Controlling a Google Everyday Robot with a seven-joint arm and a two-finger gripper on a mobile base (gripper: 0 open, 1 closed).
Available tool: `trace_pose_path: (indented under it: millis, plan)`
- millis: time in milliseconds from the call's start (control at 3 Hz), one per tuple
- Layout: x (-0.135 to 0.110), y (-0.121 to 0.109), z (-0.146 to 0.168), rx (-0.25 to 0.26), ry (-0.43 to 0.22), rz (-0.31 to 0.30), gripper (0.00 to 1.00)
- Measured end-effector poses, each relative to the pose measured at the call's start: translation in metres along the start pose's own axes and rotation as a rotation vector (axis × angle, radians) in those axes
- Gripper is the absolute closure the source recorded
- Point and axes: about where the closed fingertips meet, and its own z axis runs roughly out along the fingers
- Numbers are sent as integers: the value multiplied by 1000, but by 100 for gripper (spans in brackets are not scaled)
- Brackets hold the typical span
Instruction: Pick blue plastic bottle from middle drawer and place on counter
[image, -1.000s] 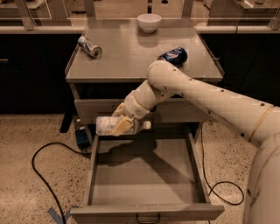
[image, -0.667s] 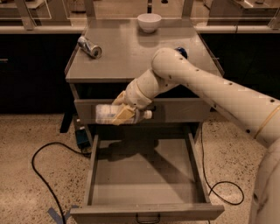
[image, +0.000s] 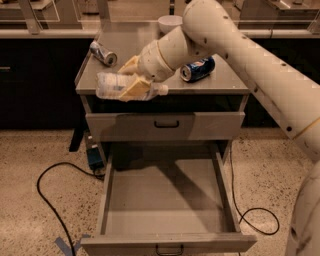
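Having risen from drawer-front height, gripper (image: 133, 83), clamped on blue plastic bottle (image: 111, 86), now hangs at near-left edge of counter (image: 222, 82); middle drawer (image: 165, 210) lies empty. Only setting-down remains.

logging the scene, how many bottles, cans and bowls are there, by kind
bottles: 1, the blue plastic bottle, held by the gripper above the counter front edge
cans: 2, silver can and dark blue soda can
bowls: 1, white bowl
total: 4
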Motion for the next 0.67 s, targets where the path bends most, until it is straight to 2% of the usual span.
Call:
trace_pose_path:
  millis: [333,667]
  plan:
    - [-50,-36,-35,58,-6,-77,100]
    - [-50,-37,-35,59,-6,-78,100]
